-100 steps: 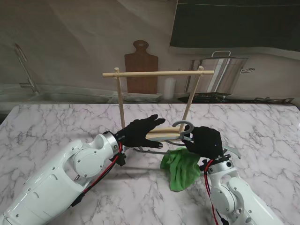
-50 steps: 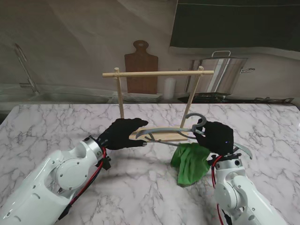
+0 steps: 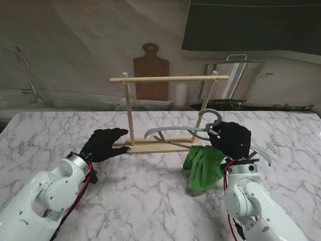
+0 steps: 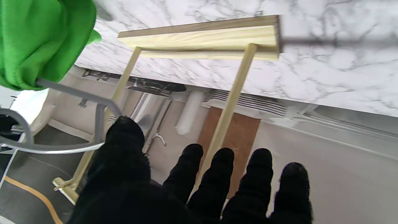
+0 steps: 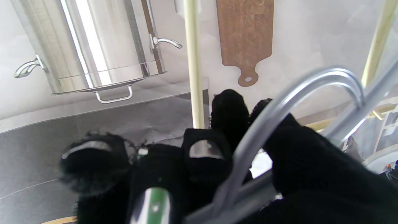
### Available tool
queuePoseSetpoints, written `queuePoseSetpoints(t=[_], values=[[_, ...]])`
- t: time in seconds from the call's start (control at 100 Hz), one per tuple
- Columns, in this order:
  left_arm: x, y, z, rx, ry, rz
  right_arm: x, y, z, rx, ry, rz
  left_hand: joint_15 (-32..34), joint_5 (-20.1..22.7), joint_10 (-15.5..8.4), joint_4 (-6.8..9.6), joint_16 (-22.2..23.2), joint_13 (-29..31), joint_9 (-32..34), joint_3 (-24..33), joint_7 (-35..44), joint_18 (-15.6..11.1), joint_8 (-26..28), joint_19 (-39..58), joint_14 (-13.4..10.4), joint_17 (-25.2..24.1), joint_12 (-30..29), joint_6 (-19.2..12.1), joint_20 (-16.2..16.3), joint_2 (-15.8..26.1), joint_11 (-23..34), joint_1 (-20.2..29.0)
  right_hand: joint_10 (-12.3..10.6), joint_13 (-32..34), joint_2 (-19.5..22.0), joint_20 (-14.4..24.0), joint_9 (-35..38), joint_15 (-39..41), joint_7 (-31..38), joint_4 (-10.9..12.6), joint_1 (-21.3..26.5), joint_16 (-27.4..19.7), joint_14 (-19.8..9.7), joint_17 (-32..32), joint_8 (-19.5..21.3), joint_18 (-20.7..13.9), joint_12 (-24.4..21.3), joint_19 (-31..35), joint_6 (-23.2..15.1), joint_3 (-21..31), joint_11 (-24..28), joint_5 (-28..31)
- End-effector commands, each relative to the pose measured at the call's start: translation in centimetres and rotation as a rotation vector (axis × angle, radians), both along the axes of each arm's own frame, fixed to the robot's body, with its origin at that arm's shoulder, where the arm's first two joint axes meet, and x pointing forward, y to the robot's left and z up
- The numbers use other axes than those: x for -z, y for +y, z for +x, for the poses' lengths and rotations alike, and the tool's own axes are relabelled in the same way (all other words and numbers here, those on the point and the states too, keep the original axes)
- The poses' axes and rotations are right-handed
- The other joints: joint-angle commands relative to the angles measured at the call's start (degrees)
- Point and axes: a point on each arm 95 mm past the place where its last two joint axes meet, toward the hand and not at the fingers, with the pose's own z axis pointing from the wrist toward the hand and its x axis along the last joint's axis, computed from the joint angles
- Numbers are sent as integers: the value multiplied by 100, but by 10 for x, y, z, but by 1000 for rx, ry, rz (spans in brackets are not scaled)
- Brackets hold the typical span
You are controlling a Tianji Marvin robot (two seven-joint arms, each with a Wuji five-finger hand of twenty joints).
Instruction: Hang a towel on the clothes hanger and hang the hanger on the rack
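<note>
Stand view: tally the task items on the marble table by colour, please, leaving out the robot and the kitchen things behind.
Green: 1, the towel, draped on the hanger.
Grey: 1, the hanger, held up by the right hand.
Pale wood: 1, the rack, standing on the table.
Total: 3.

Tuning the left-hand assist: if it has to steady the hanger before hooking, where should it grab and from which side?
Probably the bare left arm of the hanger, coming from the robot's left. That end sticks out free toward the open left hand; the towel covers the right part of the bar and the right hand holds the neck under the hook. Mind the rack post nearby.
</note>
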Motion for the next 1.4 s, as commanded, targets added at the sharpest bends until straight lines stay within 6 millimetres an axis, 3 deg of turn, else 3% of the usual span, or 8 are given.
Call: queuePoseSetpoints(t=[0.0,0.1,0.21,0.3,0.88,1.39], values=[[15,9,-1,-24,34,9,-12,8,4,-6,-25,17,-12,185,-92,-80,89,92,160,-60,62,172,102,-222,-109,98,70,-90,120,265,20,181,410,-25,-140,-101,502,475,-12,176,-111,146,-176,171,-102,285,74,411,321,272,784,342],[21,17,0,-51,45,5,-18,15,6,-3,-29,21,23,337,-141,-83,151,256,358,-76,131,282,204,-85,-122,137,146,-141,346,308,49,194,537,-30,-151,-151,502,460,-31,291,-150,112,-46,109,-54,407,69,351,523,342,847,607],[27,23,2,-78,53,19,-25,21,7,15,-45,12,41,398,-142,-82,179,319,442,-76,147,314,237,-66,-114,155,180,-129,408,326,73,204,615,-36,-178,-212,503,484,-109,541,-278,79,44,49,193,473,50,294,641,457,977,978],[30,24,3,-83,67,9,-30,27,11,31,-48,24,37,420,-133,-80,192,325,460,-69,149,310,255,-68,-103,148,197,-113,439,345,74,232,666,-41,-381,-263,505,467,-129,609,-249,62,105,-83,279,520,26,186,751,631,1011,1115],[33,26,4,-93,66,-26,-54,50,51,100,-29,-28,11,440,-138,-83,221,312,475,-83,126,279,308,-164,-108,115,233,-115,507,371,64,245,695,-40,-420,-300,503,461,-159,632,-226,35,139,-187,296,544,-35,114,855,754,1044,1149],[33,29,3,-104,78,-28,-66,48,97,178,1,-31,12,467,-99,-84,230,314,503,-83,125,263,327,-220,-82,121,236,-107,546,403,66,250,652,-39,-255,-322,503,433,-216,616,-185,10,105,-199,387,532,-70,121,839,584,1013,1042]])
